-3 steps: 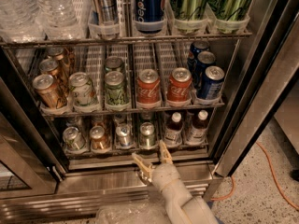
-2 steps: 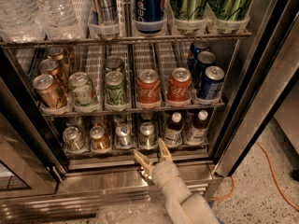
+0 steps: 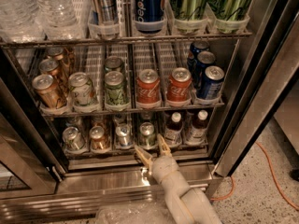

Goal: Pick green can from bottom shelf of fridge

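One change noted: the gripper has edged forward from the base panel toward the bottom shelf of the fridge, its fingers spread wide, holding nothing. The green can, dark-bodied with a silver top, stands upright at the shelf's front, just behind the fingertips. Lanes to its left hold three other cans; those to its right, two brown bottles.
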You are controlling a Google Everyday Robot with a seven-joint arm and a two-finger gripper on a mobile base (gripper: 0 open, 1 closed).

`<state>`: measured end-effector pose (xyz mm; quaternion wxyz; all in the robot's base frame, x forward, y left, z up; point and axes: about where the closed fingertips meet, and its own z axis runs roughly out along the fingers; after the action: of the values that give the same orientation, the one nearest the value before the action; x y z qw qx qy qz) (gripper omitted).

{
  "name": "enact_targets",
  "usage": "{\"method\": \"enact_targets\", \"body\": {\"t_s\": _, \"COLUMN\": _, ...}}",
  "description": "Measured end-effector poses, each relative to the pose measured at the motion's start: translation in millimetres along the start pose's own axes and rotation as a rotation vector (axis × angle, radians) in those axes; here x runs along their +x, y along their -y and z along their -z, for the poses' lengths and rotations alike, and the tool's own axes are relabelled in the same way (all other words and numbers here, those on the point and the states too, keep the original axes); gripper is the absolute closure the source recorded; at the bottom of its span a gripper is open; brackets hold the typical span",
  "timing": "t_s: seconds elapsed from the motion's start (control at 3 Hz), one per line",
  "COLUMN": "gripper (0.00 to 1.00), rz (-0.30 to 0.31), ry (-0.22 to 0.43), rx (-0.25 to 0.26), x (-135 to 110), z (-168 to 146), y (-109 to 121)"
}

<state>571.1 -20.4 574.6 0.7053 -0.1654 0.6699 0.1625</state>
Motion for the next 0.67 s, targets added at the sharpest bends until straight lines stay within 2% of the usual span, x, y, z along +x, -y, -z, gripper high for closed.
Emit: {"method": "enact_targets", "body": {"t_s": 0.67, "gripper": 0.28, "rz": -0.003, "ry": 0.016, "rx": -0.003, "x": -8, "z": -28, "y": 9}}
